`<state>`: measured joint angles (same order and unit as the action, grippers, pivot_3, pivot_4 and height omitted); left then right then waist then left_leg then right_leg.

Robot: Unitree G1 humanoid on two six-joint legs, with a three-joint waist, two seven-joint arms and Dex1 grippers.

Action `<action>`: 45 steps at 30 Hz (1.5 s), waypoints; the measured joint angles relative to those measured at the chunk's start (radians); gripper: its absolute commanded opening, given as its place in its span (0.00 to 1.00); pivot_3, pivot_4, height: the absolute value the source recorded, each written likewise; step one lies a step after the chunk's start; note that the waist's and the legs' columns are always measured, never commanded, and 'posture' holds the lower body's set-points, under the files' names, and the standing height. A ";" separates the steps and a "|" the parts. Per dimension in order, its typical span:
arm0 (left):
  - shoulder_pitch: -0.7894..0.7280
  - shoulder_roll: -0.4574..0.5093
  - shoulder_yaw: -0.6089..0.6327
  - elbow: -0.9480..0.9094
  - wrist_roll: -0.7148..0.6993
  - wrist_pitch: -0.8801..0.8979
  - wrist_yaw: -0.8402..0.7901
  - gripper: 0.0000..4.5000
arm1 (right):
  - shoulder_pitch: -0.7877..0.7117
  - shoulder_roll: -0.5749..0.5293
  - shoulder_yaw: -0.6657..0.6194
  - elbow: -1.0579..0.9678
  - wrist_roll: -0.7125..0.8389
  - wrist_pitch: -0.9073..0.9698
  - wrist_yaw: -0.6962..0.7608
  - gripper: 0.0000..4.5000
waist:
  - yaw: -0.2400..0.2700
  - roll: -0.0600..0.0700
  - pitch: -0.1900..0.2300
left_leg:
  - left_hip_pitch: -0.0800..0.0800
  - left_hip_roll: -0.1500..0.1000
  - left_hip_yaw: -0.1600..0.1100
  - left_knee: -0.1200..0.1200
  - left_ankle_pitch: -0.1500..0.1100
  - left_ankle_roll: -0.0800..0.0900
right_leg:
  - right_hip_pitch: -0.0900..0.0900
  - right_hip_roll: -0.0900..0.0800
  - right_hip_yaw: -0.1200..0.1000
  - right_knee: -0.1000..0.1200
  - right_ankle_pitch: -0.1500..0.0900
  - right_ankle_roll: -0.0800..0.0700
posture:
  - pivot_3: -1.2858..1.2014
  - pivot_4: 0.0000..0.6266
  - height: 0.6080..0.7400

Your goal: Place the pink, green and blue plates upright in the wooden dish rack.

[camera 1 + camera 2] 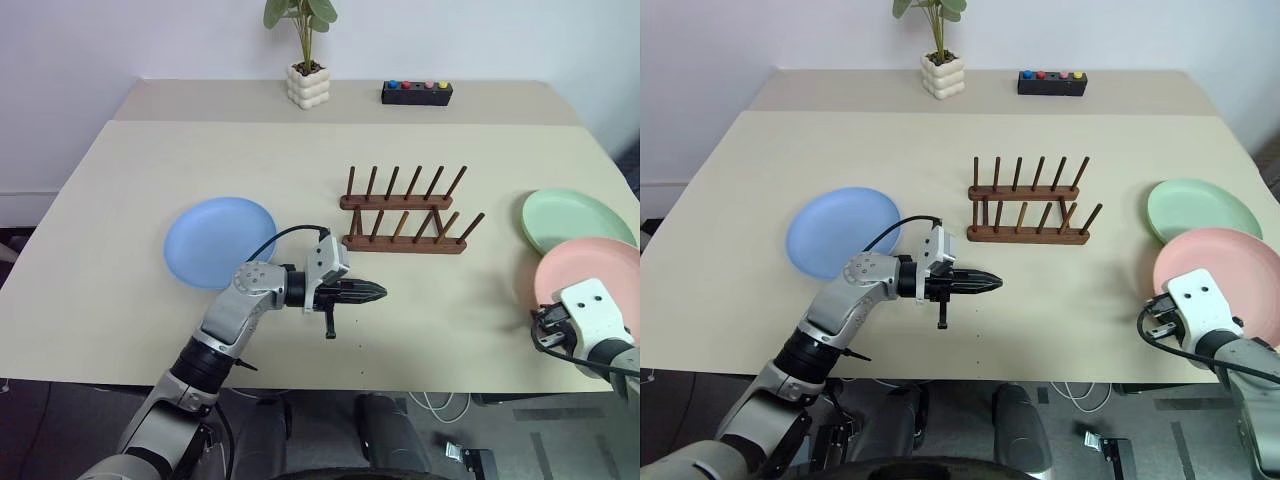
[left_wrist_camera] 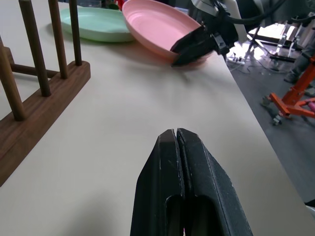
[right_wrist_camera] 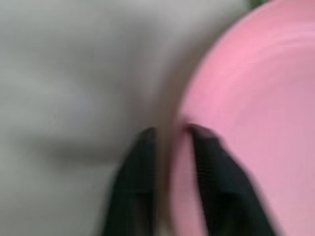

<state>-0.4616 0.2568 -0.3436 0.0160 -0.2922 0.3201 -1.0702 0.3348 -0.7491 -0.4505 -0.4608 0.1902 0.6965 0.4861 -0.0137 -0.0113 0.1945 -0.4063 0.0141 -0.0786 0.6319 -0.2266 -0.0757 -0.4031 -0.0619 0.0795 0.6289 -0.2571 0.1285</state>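
Observation:
The pink plate (image 1: 590, 262) lies tilted at the table's right front edge, partly over the green plate (image 1: 575, 218) behind it. My right gripper (image 3: 170, 132) straddles the pink plate's near rim, one finger on each side, closing on it. The blue plate (image 1: 220, 240) lies flat on the left. The wooden dish rack (image 1: 405, 215) stands empty in the middle. My left gripper (image 1: 375, 292) hovers in front of the rack, pointing right, shut with nothing in it; in the left wrist view its closed fingertips (image 2: 176, 142) point toward the pink plate (image 2: 157, 24) and the right gripper (image 2: 189, 49).
A potted plant in a white pot (image 1: 307, 85) and a black box with coloured buttons (image 1: 416, 93) stand at the back. The table's front edge runs nearer to me than both grippers. An orange stand (image 2: 295, 98) is on the floor beyond the right edge.

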 measured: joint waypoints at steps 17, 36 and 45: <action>-0.001 -0.016 0.003 -0.001 0.004 -0.020 0.015 0.00 | -0.244 -0.151 -0.122 -0.120 0.015 -0.092 0.126 0.01 | -0.005 0.000 0.000 | 0.000 0.000 0.000 0.000 0.000 0.000 | -0.001 0.000 0.000 0.001 0.000 0.000 | 0.52 0.24 0.92; 0.101 0.051 0.082 -0.113 0.017 0.002 0.166 0.00 | -0.855 0.013 -0.031 0.262 0.757 0.056 0.331 0.01 | 0.003 0.000 0.001 | -0.002 0.000 -0.004 0.000 0.000 0.000 | -0.001 0.000 -0.003 0.001 0.001 0.001 | 0.52 0.24 0.92; 0.118 0.062 0.088 -0.162 0.009 0.025 0.198 0.00 | -0.846 0.016 -0.109 0.427 0.927 0.148 0.334 0.01 | -0.002 0.001 0.001 | -0.001 0.000 -0.004 -0.001 0.000 0.000 | -0.001 0.001 -0.003 0.002 0.002 0.002 | 0.52 0.24 0.92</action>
<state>-0.3440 0.3191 -0.2554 -0.1458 -0.2831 0.3449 -0.8719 -0.5108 -0.7333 -0.5596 -0.0336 1.1168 0.8440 0.8204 -0.0161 -0.0107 0.1956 -0.4077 0.0143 -0.0821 0.6311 -0.2265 -0.0754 -0.4041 -0.0613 0.0763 0.6307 -0.2551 0.1304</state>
